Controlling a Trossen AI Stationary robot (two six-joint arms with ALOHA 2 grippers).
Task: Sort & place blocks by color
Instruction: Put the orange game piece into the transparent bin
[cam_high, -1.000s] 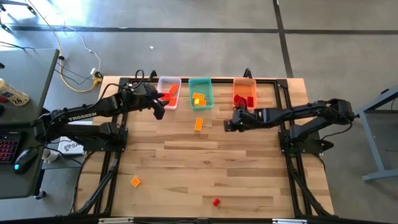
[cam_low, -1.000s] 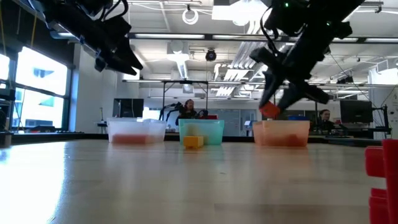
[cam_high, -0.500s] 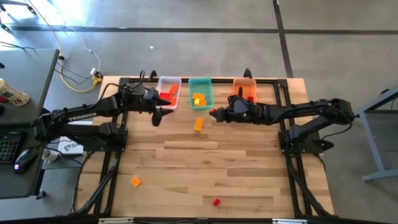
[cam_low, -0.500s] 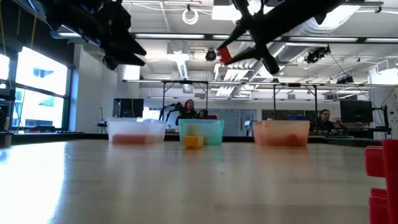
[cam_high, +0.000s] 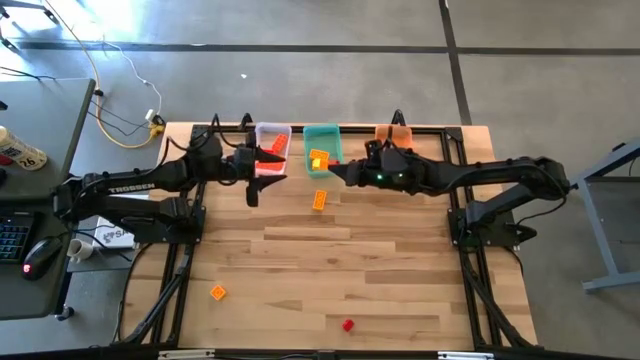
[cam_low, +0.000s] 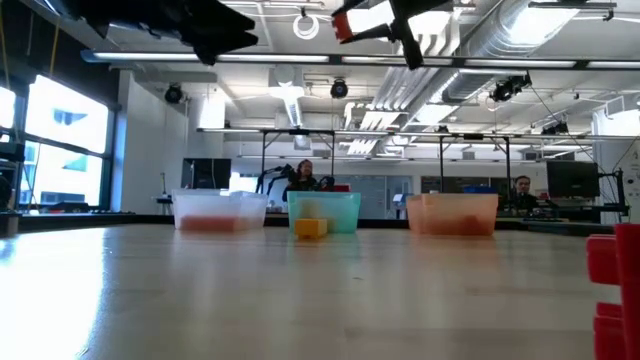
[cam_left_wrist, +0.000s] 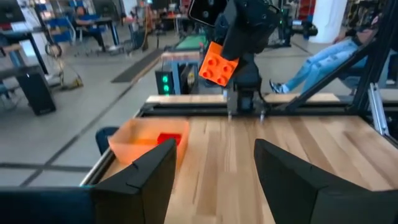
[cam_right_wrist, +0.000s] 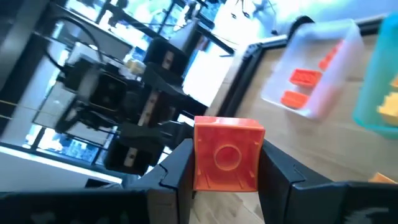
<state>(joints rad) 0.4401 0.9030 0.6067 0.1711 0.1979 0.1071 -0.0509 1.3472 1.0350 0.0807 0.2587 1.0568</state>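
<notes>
Right gripper (cam_right_wrist: 227, 177) is clamping an orange-red block (cam_right_wrist: 226, 154) by 2 flat sides, carrying it high above the tabletop (cam_high: 330, 250) near the teal bin (cam_high: 323, 140). Block's looking light, rigid, slick plastic, so grip flats, not studs. Left gripper (cam_left_wrist: 214, 162) is hanging apart, empty, by the clear bin (cam_high: 272, 135).

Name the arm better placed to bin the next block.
Right: the right gripper already clamps an orange-red block high beside the teal bin. The left gripper is open, holding nothing.
</notes>
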